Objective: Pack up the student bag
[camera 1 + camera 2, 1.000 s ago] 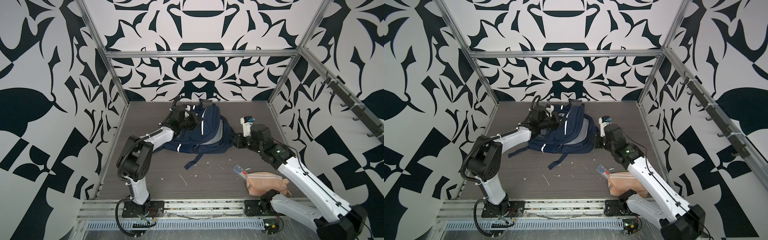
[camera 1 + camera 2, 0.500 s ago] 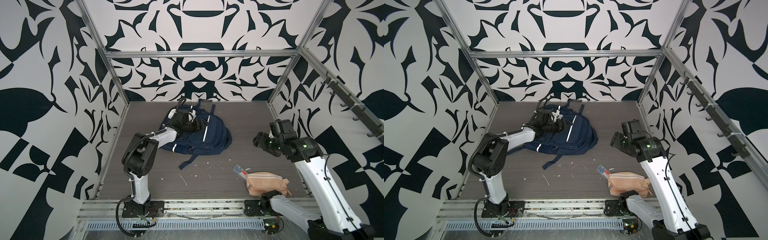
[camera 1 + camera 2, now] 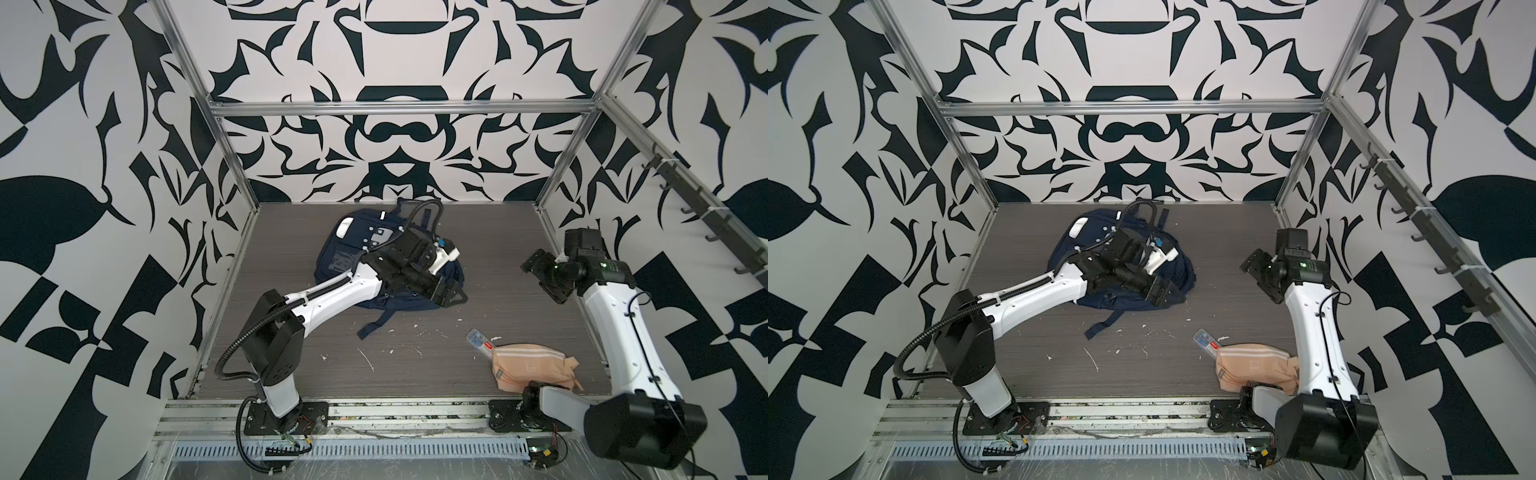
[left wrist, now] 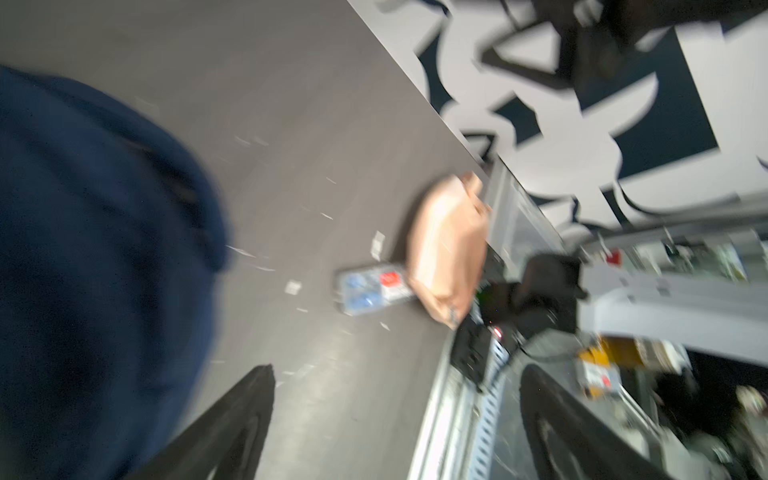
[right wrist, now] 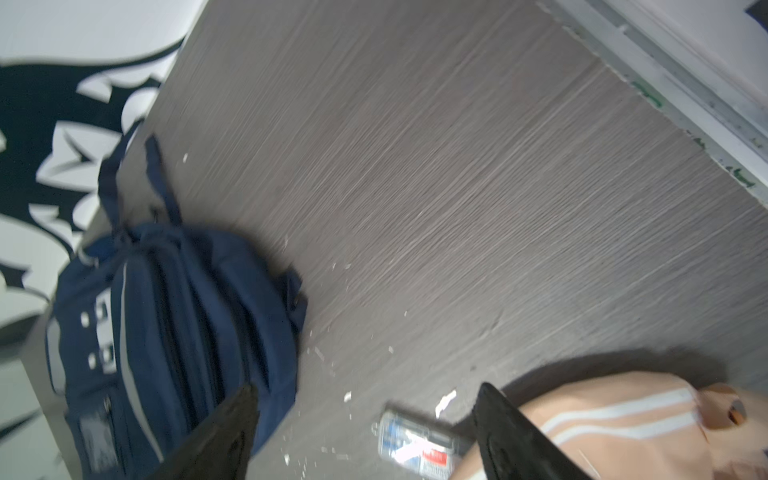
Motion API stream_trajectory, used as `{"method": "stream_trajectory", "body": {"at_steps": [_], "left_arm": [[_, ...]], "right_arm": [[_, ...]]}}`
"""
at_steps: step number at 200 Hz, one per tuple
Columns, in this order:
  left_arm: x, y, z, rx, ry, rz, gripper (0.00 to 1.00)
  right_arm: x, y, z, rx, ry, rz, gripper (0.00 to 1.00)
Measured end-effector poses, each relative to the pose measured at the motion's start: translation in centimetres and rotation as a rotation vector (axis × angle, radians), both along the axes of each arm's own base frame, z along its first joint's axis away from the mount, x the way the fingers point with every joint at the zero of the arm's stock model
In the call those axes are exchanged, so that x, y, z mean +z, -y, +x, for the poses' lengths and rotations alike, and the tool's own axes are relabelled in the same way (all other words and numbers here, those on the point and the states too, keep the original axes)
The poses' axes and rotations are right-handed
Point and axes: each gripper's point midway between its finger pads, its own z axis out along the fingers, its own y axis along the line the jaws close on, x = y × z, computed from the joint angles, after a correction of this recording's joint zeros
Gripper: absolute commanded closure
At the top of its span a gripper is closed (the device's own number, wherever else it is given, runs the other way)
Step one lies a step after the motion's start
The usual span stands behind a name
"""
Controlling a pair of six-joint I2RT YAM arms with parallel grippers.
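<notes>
Navy fabric: the student bag [image 3: 347,257] lies slumped on the grey worktop [image 3: 291,374], toward the back and about the middle, with a loose strap [image 3: 376,326] trailing to the front. My left arm reaches across it. The left end effector [image 3: 452,295] hangs at the bag's right edge, fingers spread wide and gripping nothing; the wrist view is blurred but shows the gap. My right end effector [image 3: 545,276] is raised well to the right of the bag, near the right wall, fingers likewise apart and empty. Front right, by my right arm's base, lies a peach-pink striped pouch [image 3: 528,365]; a small clear packet [image 3: 480,341] with a red label touches its left end. White scraps [image 3: 368,359] are scattered between bag and pouch.
</notes>
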Motion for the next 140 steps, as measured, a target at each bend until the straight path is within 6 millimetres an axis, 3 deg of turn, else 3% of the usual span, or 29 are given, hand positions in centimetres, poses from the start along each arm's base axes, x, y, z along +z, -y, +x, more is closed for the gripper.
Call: {"method": "stream_trajectory", "body": {"at_steps": [40, 57, 86, 103, 140], "left_arm": [[-6.3, 3.6, -3.7, -0.074, -0.157, 0.154, 0.14], [-8.3, 4.7, -4.7, -0.078, -0.212, 0.202, 0.25], [-9.4, 6.3, -7.1, -0.091, -0.258, 0.241, 0.34], [-9.6, 7.3, -9.2, -0.102, -0.284, 0.251, 0.41], [-11.6, 9.0, -12.7, -0.118, -0.331, 0.286, 0.45]], "right_arm": [[-0.5, 2.3, 2.3, -0.02, 0.057, 0.024, 0.15], [-0.6, 2.8, 3.2, -0.011, 0.073, 0.019, 0.15], [-1.3, 3.0, 3.9, 0.015, 0.089, 0.006, 0.15], [-2.3, 2.8, 3.6, 0.025, 0.075, 0.009, 0.02], [-3.0, 1.8, 3.3, 0.095, 0.058, -0.022, 0.01]]}}
